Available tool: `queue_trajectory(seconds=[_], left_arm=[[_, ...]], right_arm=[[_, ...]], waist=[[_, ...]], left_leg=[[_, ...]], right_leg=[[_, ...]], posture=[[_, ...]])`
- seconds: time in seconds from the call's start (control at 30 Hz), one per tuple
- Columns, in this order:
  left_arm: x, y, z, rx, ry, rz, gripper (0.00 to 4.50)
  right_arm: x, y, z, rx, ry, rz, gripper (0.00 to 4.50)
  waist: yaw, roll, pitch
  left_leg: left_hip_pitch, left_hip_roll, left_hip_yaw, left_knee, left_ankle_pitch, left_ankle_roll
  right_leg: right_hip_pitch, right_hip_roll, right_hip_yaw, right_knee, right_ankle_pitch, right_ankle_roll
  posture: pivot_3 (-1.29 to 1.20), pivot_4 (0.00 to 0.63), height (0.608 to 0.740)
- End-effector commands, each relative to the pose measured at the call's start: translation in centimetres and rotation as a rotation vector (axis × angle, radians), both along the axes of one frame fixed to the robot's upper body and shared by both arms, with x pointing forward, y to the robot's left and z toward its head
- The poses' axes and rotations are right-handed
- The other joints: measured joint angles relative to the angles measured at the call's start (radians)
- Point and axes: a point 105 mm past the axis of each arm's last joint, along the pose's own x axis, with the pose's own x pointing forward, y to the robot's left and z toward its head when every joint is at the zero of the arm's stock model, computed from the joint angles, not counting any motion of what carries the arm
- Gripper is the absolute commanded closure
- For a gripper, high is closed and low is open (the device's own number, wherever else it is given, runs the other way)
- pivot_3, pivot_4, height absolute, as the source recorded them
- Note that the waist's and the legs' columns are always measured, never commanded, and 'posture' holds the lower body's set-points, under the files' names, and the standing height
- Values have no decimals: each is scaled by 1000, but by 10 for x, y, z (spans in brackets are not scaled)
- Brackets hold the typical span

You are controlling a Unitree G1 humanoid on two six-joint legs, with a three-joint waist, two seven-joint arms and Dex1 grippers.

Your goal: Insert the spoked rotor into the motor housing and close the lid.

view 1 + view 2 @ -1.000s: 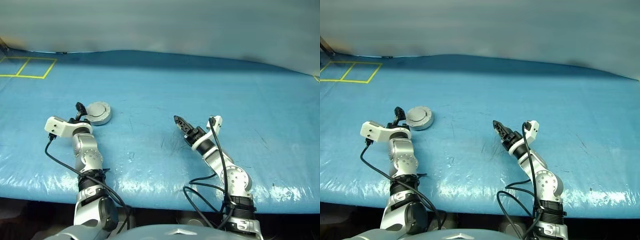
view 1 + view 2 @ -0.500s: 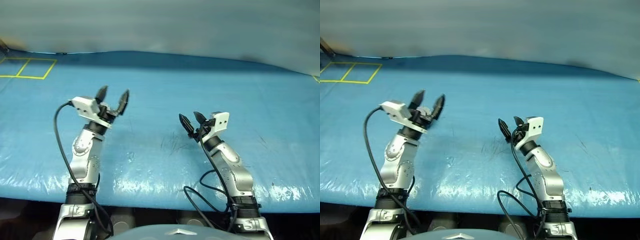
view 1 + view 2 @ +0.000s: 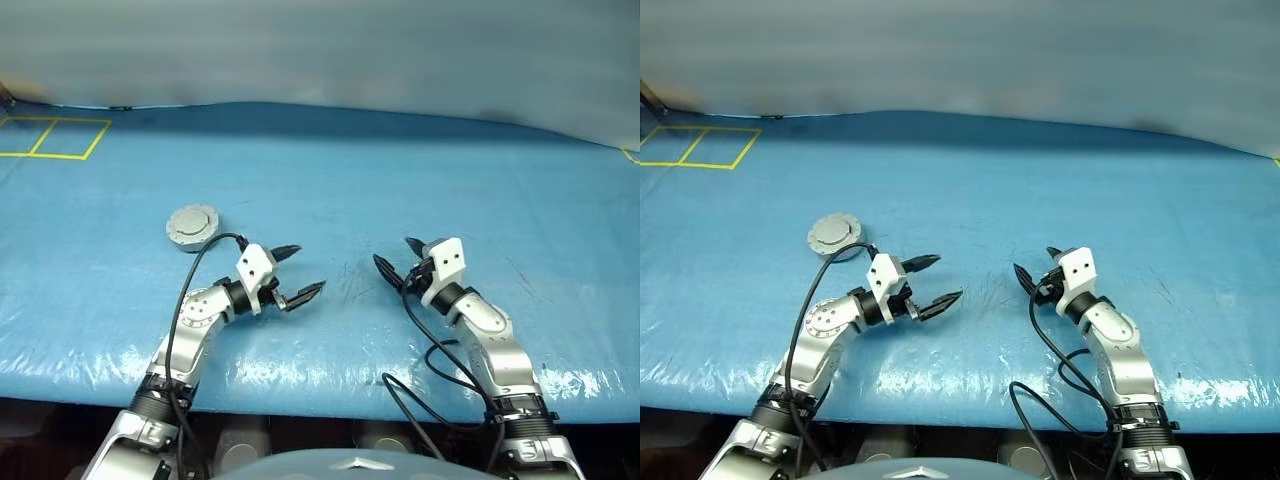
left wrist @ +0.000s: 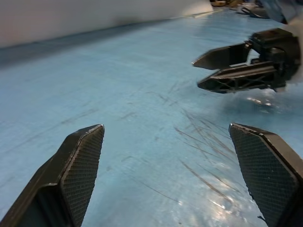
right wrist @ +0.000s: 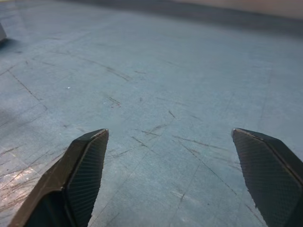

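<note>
Motor housing: a short round silver-grey cylinder (image 3: 193,226) is seen lying on the blue desk (image 3: 420,170), on the robot's left side, beyond the left arm.
Lid: a plain light-grey top face is shown, so the lid (image 3: 834,233) is judged to be closed down on the housing; its hinge cannot be made out.
Spoked rotor: it is judged to be inside the closed housing, but this cannot be checked, because the inside is hidden.
Contents of housing: hidden under the lid; no windings can be seen.
Progress: the task is judged to be finished, or almost finished; nothing loose is left on the desk near the housing.
Left claw: the left claw (image 3: 297,273) is spread wide and holds nothing; it is apart from the housing and is pointed across the desk toward the right arm.
Right claw: the right claw (image 3: 399,259) is also spread and empty, above bare scratched desk, well apart from the housing.
What is left: at most a check that the lid is seated flat.
</note>
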Motion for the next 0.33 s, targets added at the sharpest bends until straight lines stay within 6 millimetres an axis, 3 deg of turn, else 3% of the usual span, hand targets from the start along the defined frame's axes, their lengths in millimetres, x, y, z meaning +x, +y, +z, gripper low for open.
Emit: queue_trajectory(seconds=[0.03,0.33], left_arm=[[-3,2,6,4,-19,-39,0],[12,9,15,-17,-104,50,0]], right_arm=[[1,-4,14,-12,-67,-1,35],[2,-2,13,-6,-68,-20,35]], waist=[[2,0,0],[5,0,0]], left_leg=[[0,0,0,0,0,0],[0,0,0,1,0,0]], right_leg=[[0,0,0,0,0,0],[0,0,0,0,0,0]], posture=[[0,150,740],[0,150,740]])
